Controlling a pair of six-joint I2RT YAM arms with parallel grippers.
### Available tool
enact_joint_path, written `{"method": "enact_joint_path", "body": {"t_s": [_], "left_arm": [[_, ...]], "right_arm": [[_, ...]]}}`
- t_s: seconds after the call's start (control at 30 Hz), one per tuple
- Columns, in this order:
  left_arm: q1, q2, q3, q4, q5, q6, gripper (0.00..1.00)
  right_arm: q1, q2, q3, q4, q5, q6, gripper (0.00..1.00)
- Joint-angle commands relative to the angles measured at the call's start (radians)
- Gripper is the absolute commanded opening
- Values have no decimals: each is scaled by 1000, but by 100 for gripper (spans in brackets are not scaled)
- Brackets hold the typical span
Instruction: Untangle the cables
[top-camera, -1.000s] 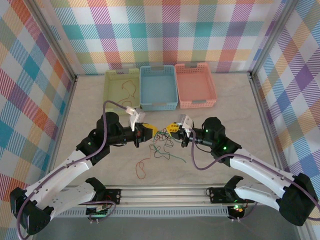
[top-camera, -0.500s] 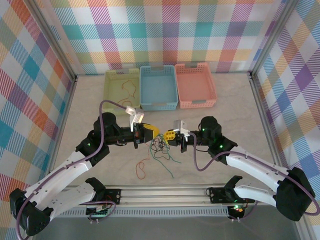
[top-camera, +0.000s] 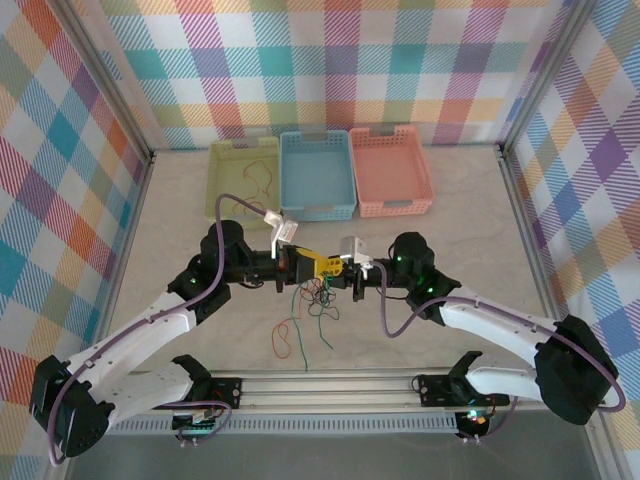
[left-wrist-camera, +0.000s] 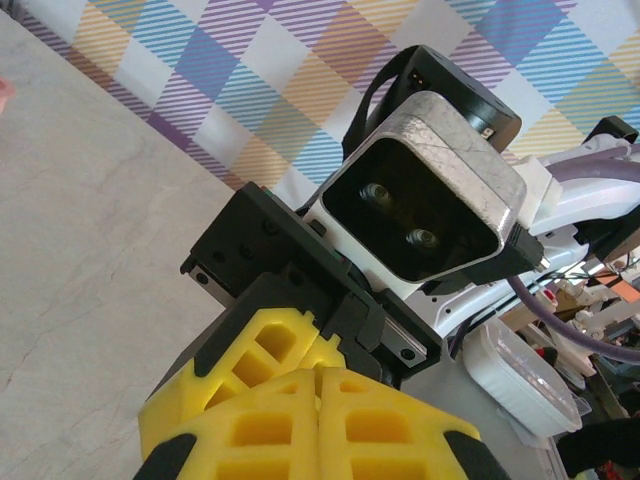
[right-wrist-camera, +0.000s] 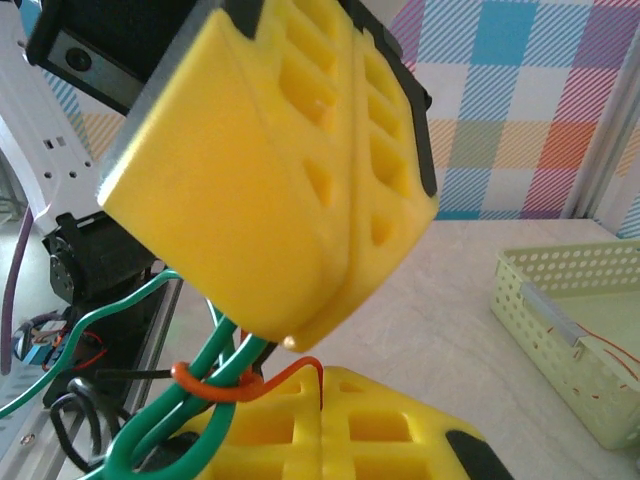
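Pinched by left hand (top-camera: 322, 266) and right hand (top-camera: 340, 271), the cables (top-camera: 316, 297) trail nearward

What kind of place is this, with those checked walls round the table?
Likely a robotics lab test cell, not a home: checked panels box in the table, the left arm and right arm are bolted to a metal rail, and workshop clutter lies beyond.
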Motion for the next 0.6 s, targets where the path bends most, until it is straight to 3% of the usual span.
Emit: {"method": "enact_joint_path", "body": {"t_s": [0.0,0.2,0.3,0.37,0.47,0.57], "left_arm": [[-13,1,-18,-7,-16,3,0],[-13,-38,-48,-6,-38,2,0],[-13,-57,-31,-22,-96,-8,0],[-13,-77,-11,-41,-133,-10,0],[-13,-112,5,-84,-188,3,0],[-13,-148,-9,-91,-261,3,0]], "right_arm": [[11,-46,-15,151,26,50,0],[7,-103,-28,76,185,74,0],[8,-113,7,-67,171,14,39],[8,-142,26,-143,194,-5,51],[6,-207,33,-219,333,-16,58],[2,-282,33,-273,376,-18,55]]}}
